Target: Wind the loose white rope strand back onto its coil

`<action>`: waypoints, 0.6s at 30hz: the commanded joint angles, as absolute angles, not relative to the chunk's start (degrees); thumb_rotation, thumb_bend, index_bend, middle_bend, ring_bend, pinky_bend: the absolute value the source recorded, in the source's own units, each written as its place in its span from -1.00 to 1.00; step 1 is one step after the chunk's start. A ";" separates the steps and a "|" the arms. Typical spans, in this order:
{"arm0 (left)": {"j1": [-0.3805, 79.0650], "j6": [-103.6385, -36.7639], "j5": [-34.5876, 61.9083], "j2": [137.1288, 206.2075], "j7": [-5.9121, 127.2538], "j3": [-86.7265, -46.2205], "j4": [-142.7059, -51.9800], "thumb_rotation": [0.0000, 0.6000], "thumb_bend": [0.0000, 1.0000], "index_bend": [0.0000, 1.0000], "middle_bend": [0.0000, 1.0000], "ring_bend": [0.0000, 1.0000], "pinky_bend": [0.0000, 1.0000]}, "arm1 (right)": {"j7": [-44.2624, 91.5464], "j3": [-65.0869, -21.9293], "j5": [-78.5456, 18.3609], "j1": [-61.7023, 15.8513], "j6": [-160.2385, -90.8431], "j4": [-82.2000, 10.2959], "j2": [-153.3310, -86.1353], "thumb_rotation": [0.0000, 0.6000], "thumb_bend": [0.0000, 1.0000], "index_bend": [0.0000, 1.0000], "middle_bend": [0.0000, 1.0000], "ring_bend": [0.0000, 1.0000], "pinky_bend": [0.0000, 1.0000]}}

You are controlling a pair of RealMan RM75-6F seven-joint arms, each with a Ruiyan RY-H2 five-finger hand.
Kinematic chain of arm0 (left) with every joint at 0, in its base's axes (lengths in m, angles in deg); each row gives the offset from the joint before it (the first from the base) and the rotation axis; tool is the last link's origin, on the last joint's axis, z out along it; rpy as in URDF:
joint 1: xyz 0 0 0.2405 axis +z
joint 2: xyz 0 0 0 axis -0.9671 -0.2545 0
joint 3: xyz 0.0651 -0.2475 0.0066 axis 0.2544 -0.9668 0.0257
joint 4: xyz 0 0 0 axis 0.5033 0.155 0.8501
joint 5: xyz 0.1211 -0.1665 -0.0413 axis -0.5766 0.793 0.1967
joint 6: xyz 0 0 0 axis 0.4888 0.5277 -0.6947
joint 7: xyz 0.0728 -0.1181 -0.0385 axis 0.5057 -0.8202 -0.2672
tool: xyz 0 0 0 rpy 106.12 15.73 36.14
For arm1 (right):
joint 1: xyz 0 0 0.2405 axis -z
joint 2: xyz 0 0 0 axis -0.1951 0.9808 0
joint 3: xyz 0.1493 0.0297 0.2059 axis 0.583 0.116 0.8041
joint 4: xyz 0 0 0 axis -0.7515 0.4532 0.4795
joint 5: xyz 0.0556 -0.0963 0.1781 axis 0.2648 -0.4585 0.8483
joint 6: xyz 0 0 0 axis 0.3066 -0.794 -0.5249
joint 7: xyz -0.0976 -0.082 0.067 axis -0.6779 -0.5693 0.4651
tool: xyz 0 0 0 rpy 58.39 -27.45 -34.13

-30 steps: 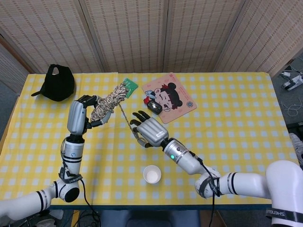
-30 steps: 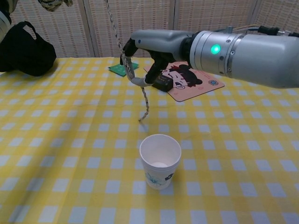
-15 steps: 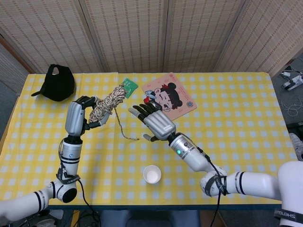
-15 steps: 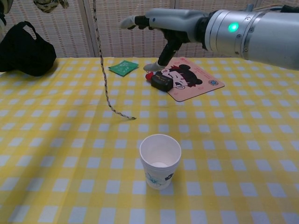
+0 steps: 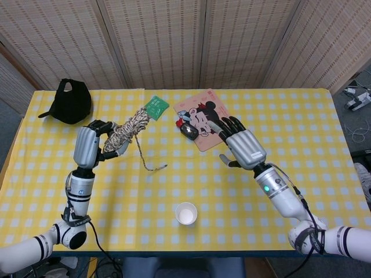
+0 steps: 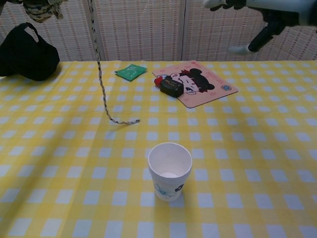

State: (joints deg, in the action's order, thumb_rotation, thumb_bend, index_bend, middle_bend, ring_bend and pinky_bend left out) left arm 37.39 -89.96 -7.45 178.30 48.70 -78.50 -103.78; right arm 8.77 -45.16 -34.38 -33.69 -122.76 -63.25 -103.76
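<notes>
Mouse pad [image 5: 207, 120]: I see a cartoon figure, no words I can read.
Green packet [image 5: 156, 104]: print too small to read.
Paper cup [image 6: 170, 170]: blue pattern, nothing I can read.

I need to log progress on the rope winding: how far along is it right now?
Mostly wound: the rope coil is a thick bundle gripped by the left hand above the table. In hand: only the coil; the right hand is open, apart from the rope. Left: the loose strand hangs from the coil, its end lying on the yellow checked tablecloth, so the right hand must grasp it and wrap it on.
</notes>
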 commanded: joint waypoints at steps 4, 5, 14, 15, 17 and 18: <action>37.93 -90.04 -7.72 177.66 48.79 -77.93 -103.73 1.00 -0.28 0.55 0.62 0.28 -0.01 | 12.62 -50.35 -41.17 -23.85 -131.80 -65.09 -97.93 1.00 -0.29 -0.90 -0.79 -1.00 -1.00; 38.03 -89.99 -7.73 177.58 48.78 -77.79 -103.77 1.00 -0.28 0.55 0.62 0.28 -0.01 | 12.97 -51.25 -42.43 -22.16 -133.42 -64.99 -97.23 1.00 -0.28 -0.88 -0.77 -1.00 -1.00; 38.54 -90.19 -7.86 177.41 49.20 -77.31 -103.46 1.00 -0.28 0.55 0.62 0.28 -0.01 | 16.32 -55.34 -48.44 -10.94 -144.55 -63.63 -94.06 1.00 -0.28 -0.78 -0.69 -1.00 -1.00; 38.62 -90.29 -7.88 177.42 49.15 -77.29 -103.48 1.00 -0.28 0.55 0.62 0.28 -0.01 | 16.75 -55.83 -48.89 -9.57 -145.60 -63.24 -93.89 1.00 -0.28 -0.77 -0.69 -1.00 -1.00; 38.72 -90.50 -7.92 177.50 49.21 -77.27 -103.48 1.00 -0.28 0.55 0.62 0.28 -0.01 | 17.33 -56.50 -49.35 -7.74 -146.75 -62.55 -93.75 1.00 -0.28 -0.76 -0.68 -1.00 -1.00; 38.76 -90.65 -7.96 177.58 49.32 -77.28 -103.43 1.00 -0.28 0.55 0.62 0.28 -0.01 | 17.75 -56.82 -49.57 -6.63 -147.41 -62.07 -93.78 1.00 -0.28 -0.76 -0.68 -1.00 -1.00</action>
State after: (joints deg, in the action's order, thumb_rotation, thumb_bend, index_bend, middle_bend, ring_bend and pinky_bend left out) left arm 38.74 -90.60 -7.93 177.54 49.28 -77.28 -103.46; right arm 16.72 -55.83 -48.67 -8.46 -146.20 -63.01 -94.19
